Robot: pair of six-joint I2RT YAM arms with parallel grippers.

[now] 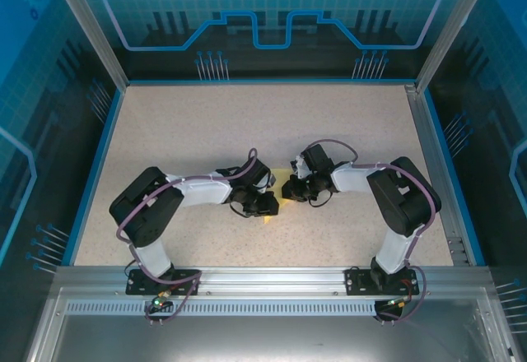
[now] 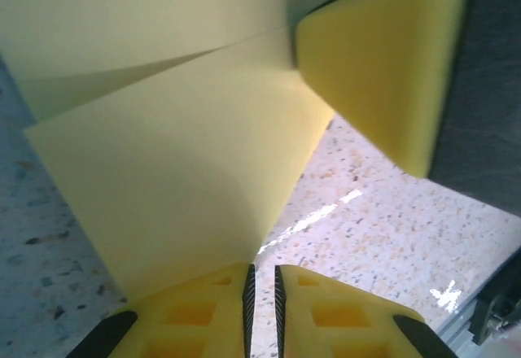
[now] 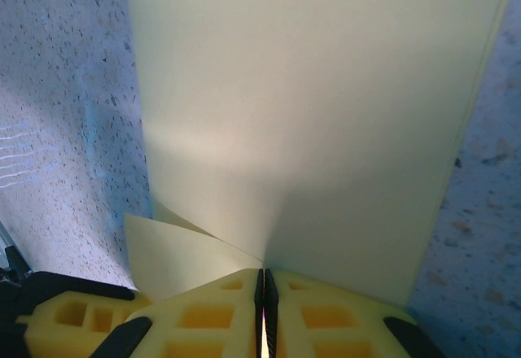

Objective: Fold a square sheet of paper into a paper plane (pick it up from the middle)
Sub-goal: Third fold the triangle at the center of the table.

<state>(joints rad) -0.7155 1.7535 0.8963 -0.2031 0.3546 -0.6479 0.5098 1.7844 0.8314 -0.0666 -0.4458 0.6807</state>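
The square sheet of paper (image 1: pixel 282 181), pale yellow and already creased into overlapping layers (image 2: pixel 179 171), sits between the two grippers over the middle of the speckled table (image 1: pixel 206 123). The right gripper (image 3: pixel 262 275), on the sheet's right side in the overhead view (image 1: pixel 291 187), has its yellow fingers nearly closed on an edge of the sheet (image 3: pixel 309 114). The left gripper (image 2: pixel 260 270), at the sheet's left (image 1: pixel 265 206), has its jaws a thin slit apart, with a folded corner of the sheet ending right at its fingertips.
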